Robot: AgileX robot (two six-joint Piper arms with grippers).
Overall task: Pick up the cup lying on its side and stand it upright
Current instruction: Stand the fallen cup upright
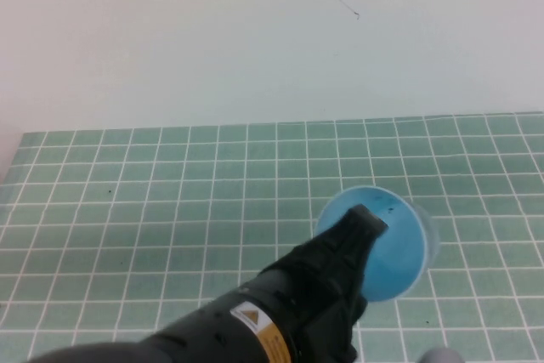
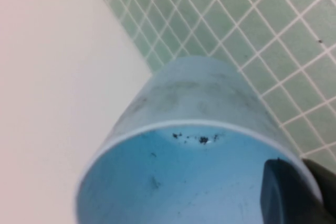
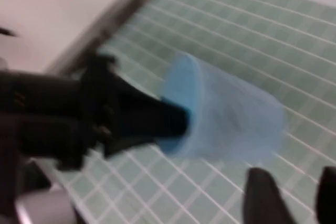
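reaching from the lower left of the high view, the left gripper (image 1: 367, 225) clamps the rim of the cup (image 1: 395, 244), mid-right over the mat (image 1: 170, 201). right gripper (image 3: 291, 195), fingers apart, is still some way from it.

The left end effector (image 1: 367, 220) grips the rim of the light-blue plastic cup (image 1: 395, 248); green tiled tabletop (image 1: 153, 210) beyond is open. The right end effector (image 3: 294, 198), fingers parted, is moving, still some way from the cup.
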